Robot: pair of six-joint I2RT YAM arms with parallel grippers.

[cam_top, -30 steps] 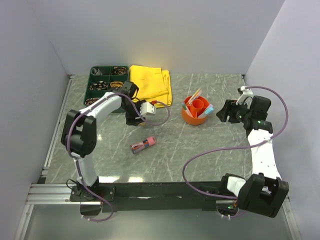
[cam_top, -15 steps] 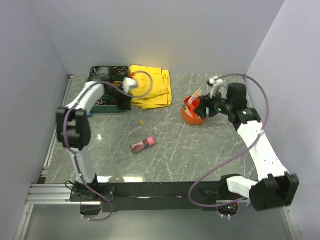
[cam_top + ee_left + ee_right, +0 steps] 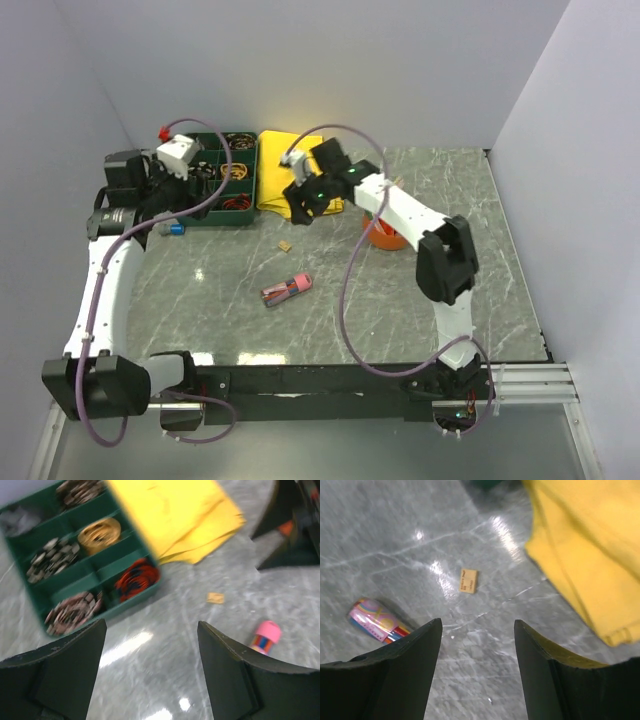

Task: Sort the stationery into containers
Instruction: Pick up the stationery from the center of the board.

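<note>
A pink bundle of pens (image 3: 287, 290) lies on the marble near the middle, also in the left wrist view (image 3: 265, 636) and the right wrist view (image 3: 377, 620). A tiny tan bit (image 3: 285, 245) (image 3: 215, 598) (image 3: 469, 580) rests above it. My left gripper (image 3: 160, 200) (image 3: 151, 630) hangs open and empty at the left end of the dark green tray (image 3: 215, 180) (image 3: 37, 592). My right gripper (image 3: 300, 205) (image 3: 477, 625) is open and empty over the cloth's front edge, above the tan bit. The orange pot (image 3: 385, 235) is half hidden behind the right arm.
The folded yellow cloth (image 3: 285, 165) (image 3: 590, 555) (image 3: 175, 515) lies right of the tray, whose compartments hold coiled bands. A small blue item (image 3: 175, 228) sits in front of the tray. White walls close in the left, back and right.
The right arm swept left from the orange pot to the cloth's front edge. The left arm swung out to the tray's left end, its jaws a little wider.
</note>
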